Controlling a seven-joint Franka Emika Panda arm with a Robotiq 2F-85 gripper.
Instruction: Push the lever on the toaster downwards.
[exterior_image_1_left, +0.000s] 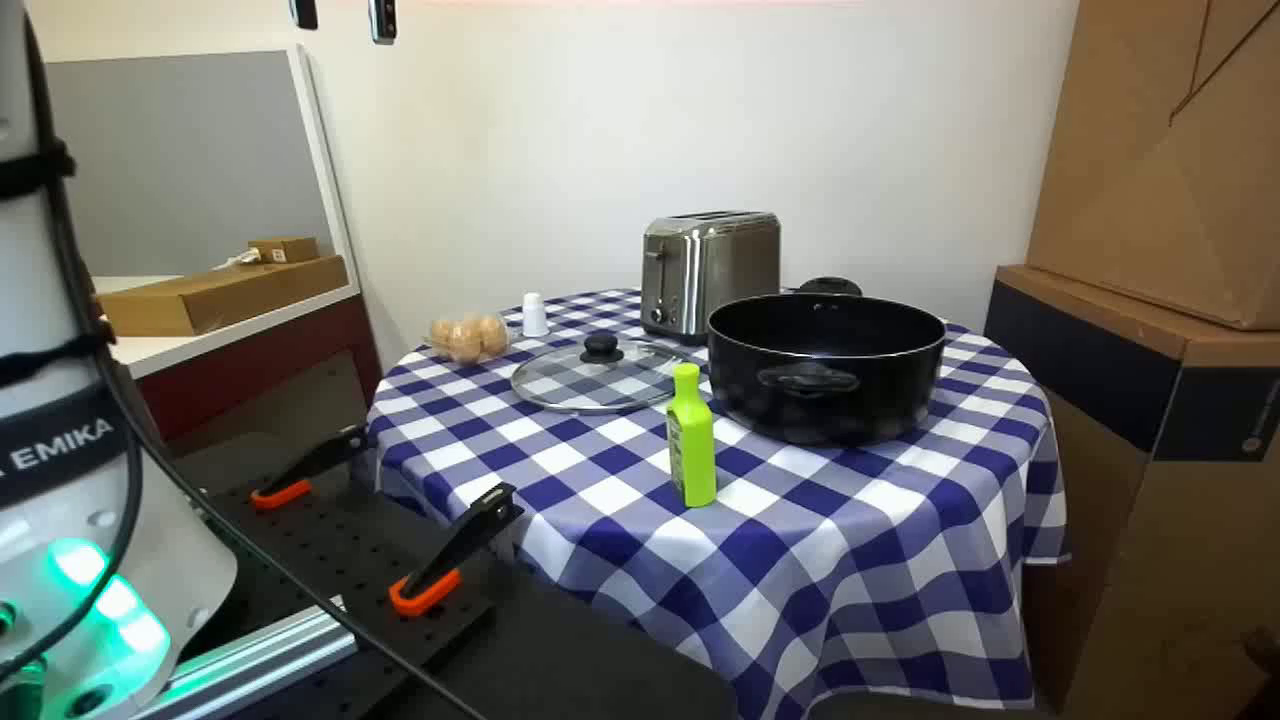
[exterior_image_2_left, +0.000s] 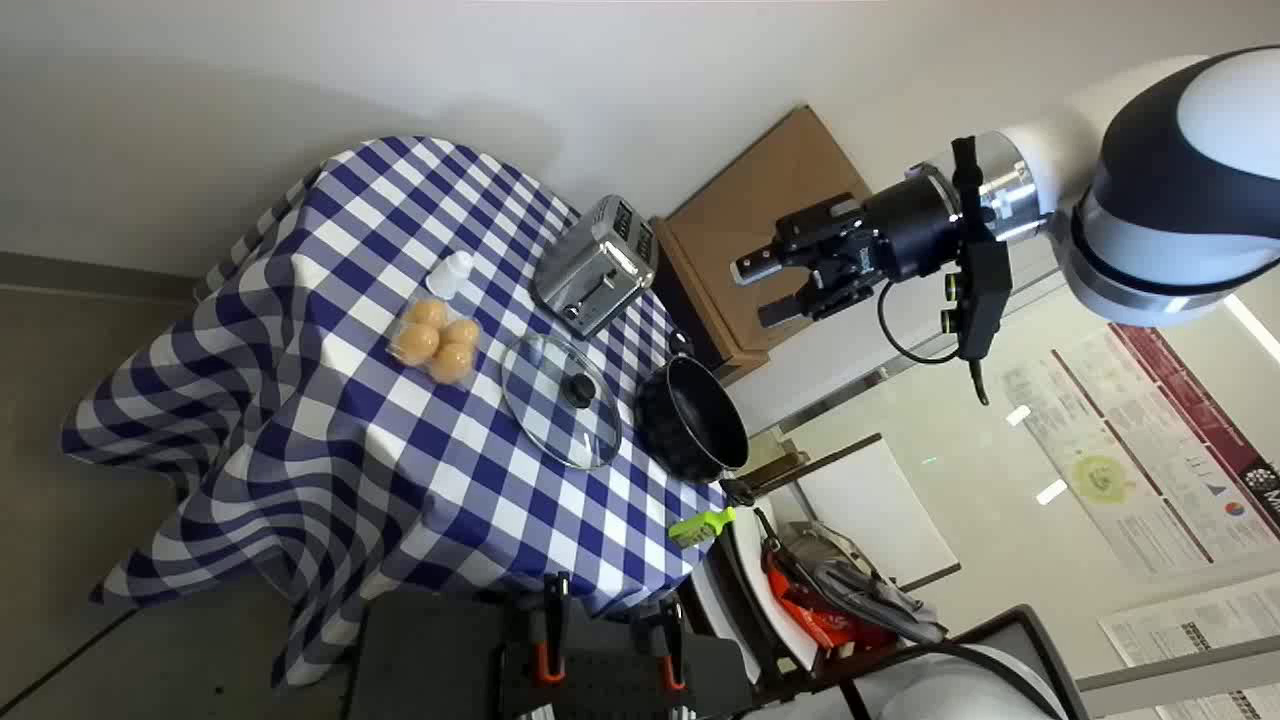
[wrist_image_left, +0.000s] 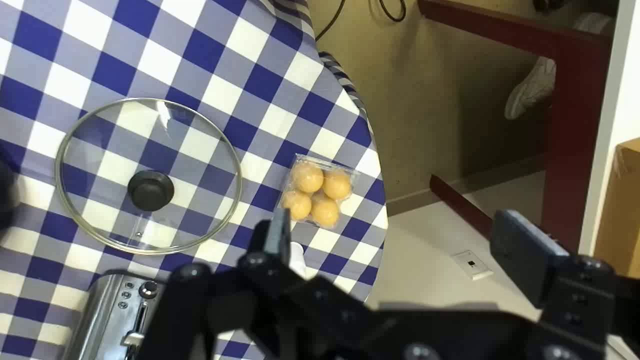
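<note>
The silver toaster (exterior_image_1_left: 745, 275) stands upright at the back of the table, and it also shows in an exterior view (exterior_image_2_left: 575, 275). Its lever (exterior_image_1_left: 655, 254) sticks out high on the narrow end, above a knob. In the wrist view the toaster (wrist_image_left: 97, 320) is at the lower left, with its lever (wrist_image_left: 133, 339) partly in view beside my gripper's dark linkage. My gripper (exterior_image_2_left: 762, 291) is open and empty, in the air and apart from the toaster. Its fingertips (exterior_image_1_left: 343, 20) show at the top edge of an exterior view. Both fingers (wrist_image_left: 400, 245) are wide apart in the wrist view.
A black pot (exterior_image_1_left: 830, 395) stands close to the toaster. A glass lid (exterior_image_1_left: 600, 380) lies before it. A green bottle (exterior_image_1_left: 692, 440), a clear pack of eggs (wrist_image_left: 317, 192) and a white shaker (exterior_image_1_left: 535, 315) are on the checkered tablecloth (exterior_image_1_left: 610, 495). A wall is behind.
</note>
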